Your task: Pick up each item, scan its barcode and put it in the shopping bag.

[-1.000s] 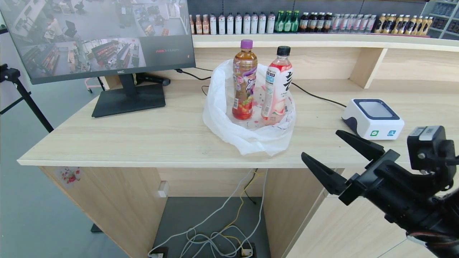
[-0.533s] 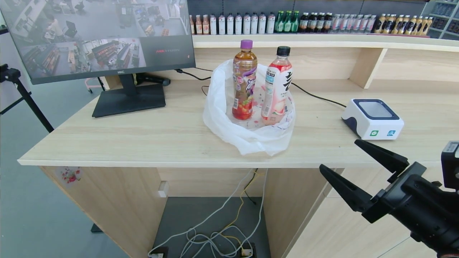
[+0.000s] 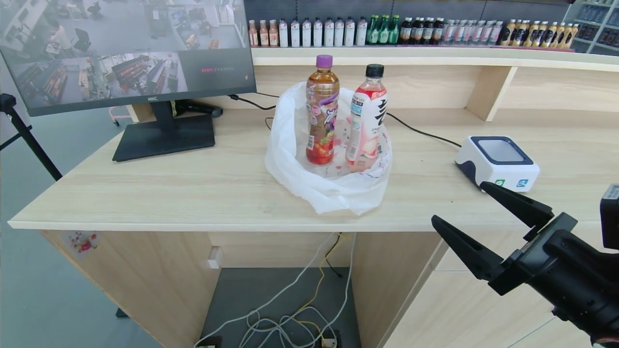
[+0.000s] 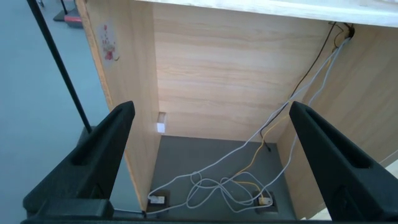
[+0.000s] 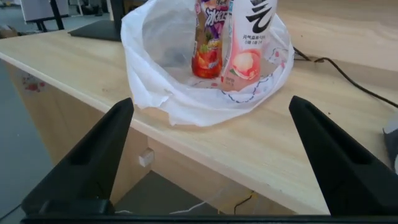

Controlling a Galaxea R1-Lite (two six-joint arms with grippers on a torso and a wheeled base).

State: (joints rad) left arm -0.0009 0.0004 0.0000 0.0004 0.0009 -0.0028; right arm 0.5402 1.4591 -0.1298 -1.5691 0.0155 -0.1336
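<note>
Right gripper (image 3: 457,201) has drawn back from the pale wooden counter (image 3: 193,188)

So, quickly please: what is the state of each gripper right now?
Left gripper: open, holding nothing.
Right gripper: open, holding nothing.

shopping bag (image 3: 296,170): translucent white, faint red print inside
left bottle (image 3: 321,116): amber, purple cap, purple-and-red fruit label
right bottle (image 3: 366,123): pink-and-white label, black lettering, black cap
scanner (image 3: 498,166): white, navy top
counter (image 3: 193,186): pale wood grain
right gripper (image 3: 457,202): black
</note>
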